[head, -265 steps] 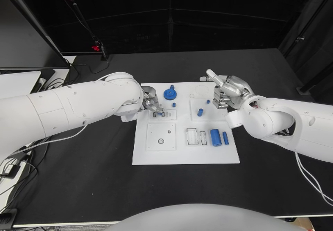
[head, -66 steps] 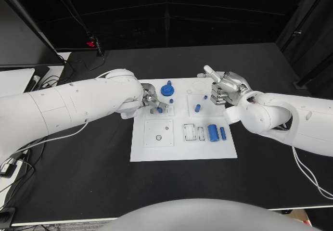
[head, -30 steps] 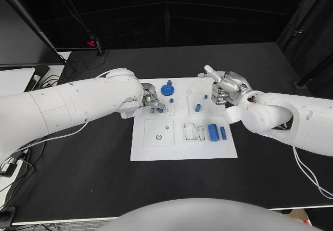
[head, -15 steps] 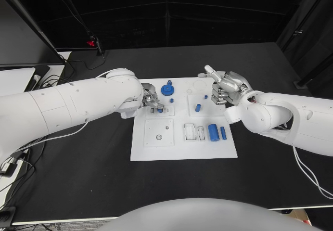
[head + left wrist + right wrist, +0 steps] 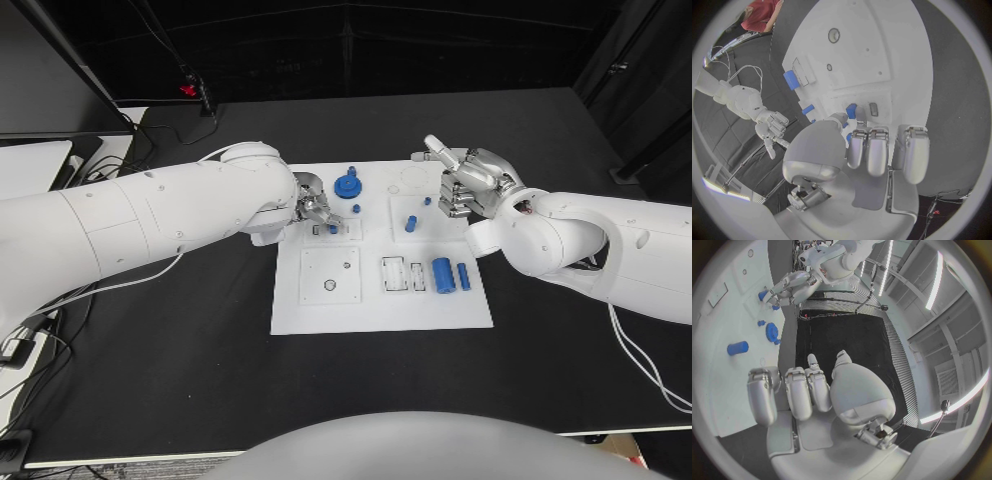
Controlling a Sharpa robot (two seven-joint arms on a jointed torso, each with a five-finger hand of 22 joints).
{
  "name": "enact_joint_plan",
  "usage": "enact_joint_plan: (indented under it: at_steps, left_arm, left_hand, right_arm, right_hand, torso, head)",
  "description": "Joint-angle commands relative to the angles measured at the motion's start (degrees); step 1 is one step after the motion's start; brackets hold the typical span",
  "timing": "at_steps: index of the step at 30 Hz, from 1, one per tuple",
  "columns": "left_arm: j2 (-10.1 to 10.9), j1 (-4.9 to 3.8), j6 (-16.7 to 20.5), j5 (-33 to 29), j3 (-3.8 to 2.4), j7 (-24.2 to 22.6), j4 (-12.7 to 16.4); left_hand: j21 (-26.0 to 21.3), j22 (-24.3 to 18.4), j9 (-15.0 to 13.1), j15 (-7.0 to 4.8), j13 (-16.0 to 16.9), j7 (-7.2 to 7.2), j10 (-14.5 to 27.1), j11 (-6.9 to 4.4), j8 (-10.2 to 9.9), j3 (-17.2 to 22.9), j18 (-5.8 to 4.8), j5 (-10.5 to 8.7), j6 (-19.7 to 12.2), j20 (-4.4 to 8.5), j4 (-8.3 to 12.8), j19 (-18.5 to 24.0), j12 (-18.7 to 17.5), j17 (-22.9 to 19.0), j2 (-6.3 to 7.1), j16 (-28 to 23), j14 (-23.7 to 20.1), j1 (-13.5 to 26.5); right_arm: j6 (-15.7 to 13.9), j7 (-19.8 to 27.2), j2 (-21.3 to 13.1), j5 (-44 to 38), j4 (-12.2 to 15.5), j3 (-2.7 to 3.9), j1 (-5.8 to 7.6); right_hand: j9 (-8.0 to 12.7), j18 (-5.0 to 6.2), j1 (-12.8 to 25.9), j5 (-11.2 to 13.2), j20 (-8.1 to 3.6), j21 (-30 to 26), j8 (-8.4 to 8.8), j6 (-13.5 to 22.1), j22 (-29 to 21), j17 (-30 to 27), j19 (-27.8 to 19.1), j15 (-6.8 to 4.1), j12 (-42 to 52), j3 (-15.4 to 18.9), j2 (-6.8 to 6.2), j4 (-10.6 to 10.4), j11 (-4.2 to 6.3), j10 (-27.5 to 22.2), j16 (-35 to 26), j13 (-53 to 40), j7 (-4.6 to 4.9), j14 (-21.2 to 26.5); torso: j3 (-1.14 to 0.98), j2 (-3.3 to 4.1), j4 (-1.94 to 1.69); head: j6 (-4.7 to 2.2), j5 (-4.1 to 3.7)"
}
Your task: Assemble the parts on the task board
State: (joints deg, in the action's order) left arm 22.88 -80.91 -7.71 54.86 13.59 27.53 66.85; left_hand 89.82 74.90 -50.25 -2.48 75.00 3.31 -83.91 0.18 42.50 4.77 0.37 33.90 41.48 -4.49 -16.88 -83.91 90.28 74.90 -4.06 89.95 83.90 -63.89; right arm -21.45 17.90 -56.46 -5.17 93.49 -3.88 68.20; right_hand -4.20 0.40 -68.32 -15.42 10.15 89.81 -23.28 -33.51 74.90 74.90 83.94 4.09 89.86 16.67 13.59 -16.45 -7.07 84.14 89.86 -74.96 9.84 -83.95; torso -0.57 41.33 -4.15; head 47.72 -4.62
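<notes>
Two silver many-fingered hands work over the flat white rectangular task board, which lies in the middle of the black table. Nearest the robot, the board's front part is bare. Just beyond that, toward the board's right side, a fat blue cylinder part lies on its side with a thinner blue rod part just beside it, next to two narrow rectangular slots. Level with them on the board's left half is a square recessed panel with a small hole.

Farther back, the left hand is at the board's left edge, its fingers curled down, and its fingertips seem to pinch a small blue peg part against the board. A short blue pin part stands in the board's right half, near the right hand. That hand hovers over the board's far right corner, fingers curled inward with nothing in them. At the board's far edge, beyond the left hand, a blue gear part sits on the board.
</notes>
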Motion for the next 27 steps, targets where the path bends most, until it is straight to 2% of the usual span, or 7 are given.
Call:
enact_joint_plan:
  at_steps: [1,4,13,23,27]
  left_arm:
    - [-0.19,-0.07,-0.16,0.24,-0.03,-0.89,-0.09]
    - [-0.42,-0.07,-1.02,0.24,-0.03,-0.45,-0.2]
    - [-0.76,-0.07,-2.06,0.25,-0.03,2.0,-0.34]
    - [0.09,-0.07,-0.22,2.01,-0.03,3.76,0.03]
    - [0.74,-0.08,1.62,2.21,-0.03,2.6,0.58]
  left_hand:
    - [0.18,15.1,-0.03,-0.14,15.0,0.09,-6.09,-0.15,-0.39,-0.91,-0.37,-1.37,0.45,0.34,-0.04,-6.09,-0.28,15.1,0.1,0.05,6.1,1.61]
    - [0.18,15.1,-0.1,-0.09,15.0,0.14,-6.09,-0.09,-0.61,-1.84,-0.37,-4.47,0.61,0.28,0.0,-6.09,-0.28,15.1,0.19,0.05,6.1,3.19]
    - [0.18,15.1,-0.4,0.13,15.0,0.38,-6.09,0.13,-1.09,-4.28,-0.37,-11.3,0.8,0.08,0.03,-6.09,-0.28,15.1,0.05,0.05,6.1,6.14]
    - [0.18,15.1,-1.22,0.15,15.0,0.28,-6.09,0.07,-0.4,-5.36,-0.37,-12.22,1.2,0.03,0.05,-6.09,-0.28,15.1,-0.06,0.05,6.1,6.93]
    - [0.18,15.1,-2.11,0.13,15.0,0.18,-6.09,-0.03,0.35,-6.2,-0.37,-12.62,1.24,0.03,0.03,-6.09,-0.28,15.1,-0.04,0.05,6.1,7.63]
  right_arm:
    - [0.2,0.28,0.05,0.0,0.09,0.02,0.06]
    - [0.19,0.29,0.03,0.0,0.11,0.02,0.06]
    - [0.16,0.26,-0.08,0.0,0.21,0.02,0.06]
    - [0.22,0.19,-0.1,0.0,0.28,0.02,0.06]
    - [0.19,0.15,-0.1,0.0,0.26,0.02,0.06]
  right_hand:
    - [-0.05,-0.4,-0.12,0.04,0.27,0.19,-0.2,0.34,15.1,15.1,6.06,0.0,0.14,0.16,0.67,-0.19,-0.1,5.86,0.14,-15.04,1.48,-6.05]
    - [-0.05,-0.4,-0.12,0.04,0.27,0.19,-0.2,0.34,15.1,15.1,6.06,0.0,0.14,0.16,0.67,-0.19,-0.1,5.86,0.14,-15.04,1.48,-6.05]
    - [-0.05,-0.4,-0.12,0.04,0.27,0.19,-0.2,0.34,15.1,15.1,6.06,0.0,0.14,0.16,0.67,-0.19,-0.1,5.86,0.14,-15.04,1.48,-6.05]
    - [-0.06,-0.4,-0.14,0.02,0.27,0.19,-0.28,0.35,15.1,15.1,6.06,0.0,0.14,0.15,0.72,-0.18,-0.11,5.86,0.14,-15.04,1.49,-6.05]
    - [-0.06,-0.4,-0.14,0.02,0.27,0.19,-0.28,0.35,15.1,15.1,6.06,0.0,0.14,0.15,0.72,-0.18,-0.11,5.86,0.14,-15.04,1.49,-6.05]
  torso:
    - [0.0,0.01,0.04]
    - [-0.03,0.02,0.0]
    - [-0.01,0.02,-0.01]
    - [-0.01,-0.01,-0.07]
    - [-0.02,0.0,-0.07]
  head:
    - [0.0,-0.03]
    - [0.03,-0.07]
    - [0.13,-0.21]
    - [-0.01,-0.29]
    - [-0.19,-0.23]
